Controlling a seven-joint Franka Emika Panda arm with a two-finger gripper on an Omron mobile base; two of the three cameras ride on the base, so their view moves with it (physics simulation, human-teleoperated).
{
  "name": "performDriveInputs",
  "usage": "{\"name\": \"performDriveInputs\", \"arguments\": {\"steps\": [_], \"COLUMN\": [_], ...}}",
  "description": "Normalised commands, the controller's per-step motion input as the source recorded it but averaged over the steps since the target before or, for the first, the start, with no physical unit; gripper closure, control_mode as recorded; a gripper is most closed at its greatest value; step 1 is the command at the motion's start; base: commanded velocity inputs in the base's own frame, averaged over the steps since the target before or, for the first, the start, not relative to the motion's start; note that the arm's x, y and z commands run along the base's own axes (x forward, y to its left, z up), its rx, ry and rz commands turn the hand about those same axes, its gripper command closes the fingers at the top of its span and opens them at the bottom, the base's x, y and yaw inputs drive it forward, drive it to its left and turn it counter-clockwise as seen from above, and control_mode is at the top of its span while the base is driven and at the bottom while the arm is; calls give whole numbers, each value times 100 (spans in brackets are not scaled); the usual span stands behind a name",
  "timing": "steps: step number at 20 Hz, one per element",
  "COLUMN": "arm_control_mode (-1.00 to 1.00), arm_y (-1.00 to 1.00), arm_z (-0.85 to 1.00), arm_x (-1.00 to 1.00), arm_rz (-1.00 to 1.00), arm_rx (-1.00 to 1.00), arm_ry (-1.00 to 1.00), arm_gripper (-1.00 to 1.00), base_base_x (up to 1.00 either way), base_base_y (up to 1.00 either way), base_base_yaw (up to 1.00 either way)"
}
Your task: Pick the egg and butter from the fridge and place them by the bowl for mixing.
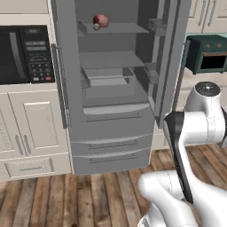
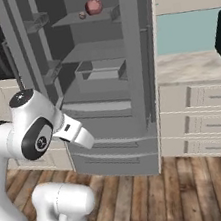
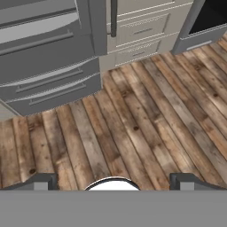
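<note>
Tall grey metal fridge (image 1: 111,88) open among cream cabinets, small pale beige egg (image 1: 96,27) beside red-pink chunk (image 1: 101,20) at top shelf's front edge, two-finger gripper (image 3: 113,181) spread wide over brown plank floor (image 3: 146,133).

The egg (image 1: 96,27) is set on the fridge (image 1: 111,133) top shelf, just beside a red-pink chunk (image 1: 101,20). A microwave (image 1: 24,55) is placed left of the fridge.

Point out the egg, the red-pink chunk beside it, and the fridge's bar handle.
egg (image 1: 96,27): left base view, on its pale rounded face, top shelf.
red-pink chunk (image 1: 101,20): left base view, on its middle.
fridge bar handle (image 1: 57,84): left base view, midway along the vertical bar.
</note>
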Motion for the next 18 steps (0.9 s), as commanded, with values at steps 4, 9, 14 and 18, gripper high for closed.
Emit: {"name": "performDriveInputs", "arguments": {"steps": [4,9,14,18], "arm_control_mode": [100,100,100,100], "arm_y": [0,0,0,0], "arm_z": [0,0,0,0], "arm_x": [0,0,0,0], "arm_rz": [0,0,0,0], "arm_rx": [0,0,0,0], "arm_ry": [0,0,0,0], "arm_gripper": [-100,-100,-100,-100], "base_base_x": [40,55,40,23], "base_base_y": [10,0,9,33], "base_base_yaw": [7,13,22,17]}}
